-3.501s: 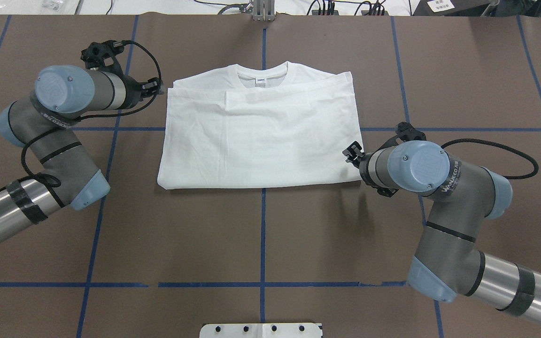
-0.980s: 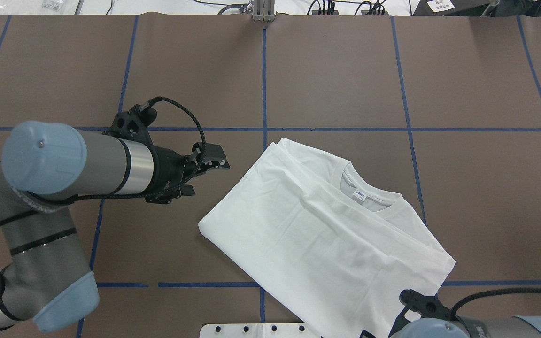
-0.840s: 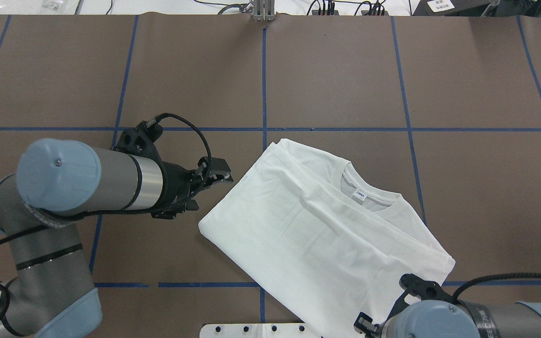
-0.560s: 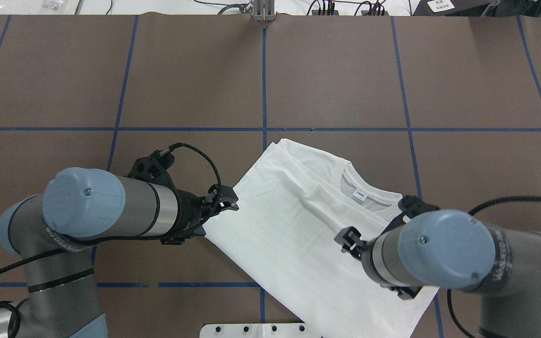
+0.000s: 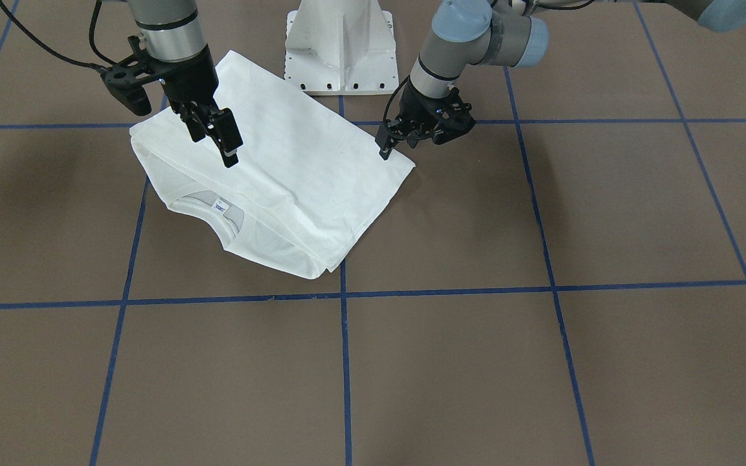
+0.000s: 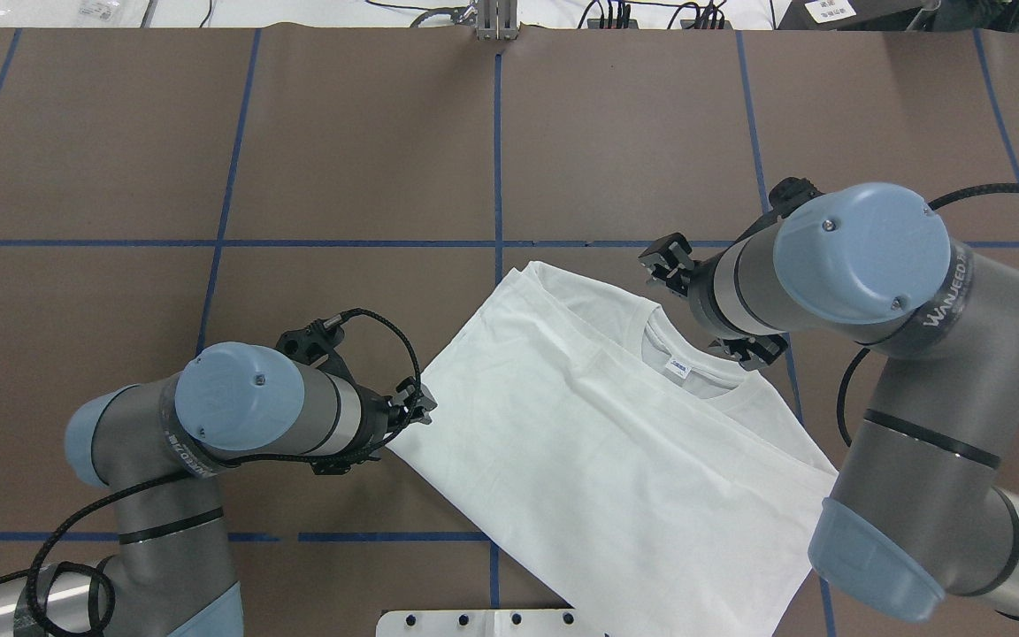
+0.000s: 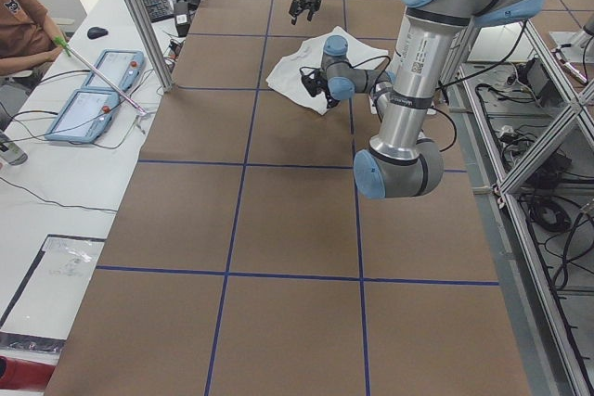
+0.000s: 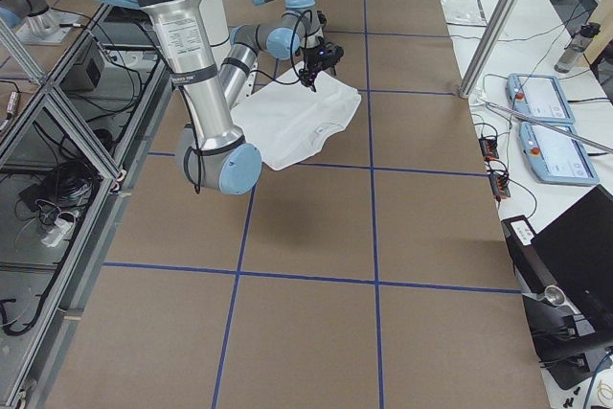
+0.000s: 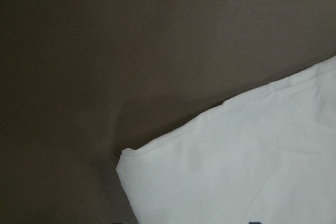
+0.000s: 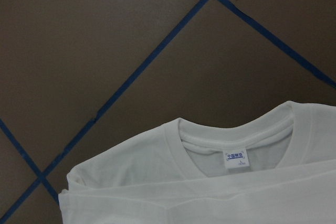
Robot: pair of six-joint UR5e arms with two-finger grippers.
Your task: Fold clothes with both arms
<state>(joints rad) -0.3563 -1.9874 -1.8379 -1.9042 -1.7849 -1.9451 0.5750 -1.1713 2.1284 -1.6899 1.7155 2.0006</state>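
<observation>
Right claw (image 5: 215,150) spread, hovering near collar (image 10: 231,129) of folded T-shirt (image 6: 598,460). Left claw (image 6: 419,413) at opposite corner, open, whether closing we cannot tell. T-shirt lies skewed on tabletop (image 6: 341,159). We judge cloth light, limp, layers prone to slide, so pinch corners through all layers.

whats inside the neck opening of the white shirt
A small white neck label with blue print sits just inside the ribbed collar, on the inner fabric of the shirt. Folded layers cover everything further in, so nothing more can be seen.
</observation>
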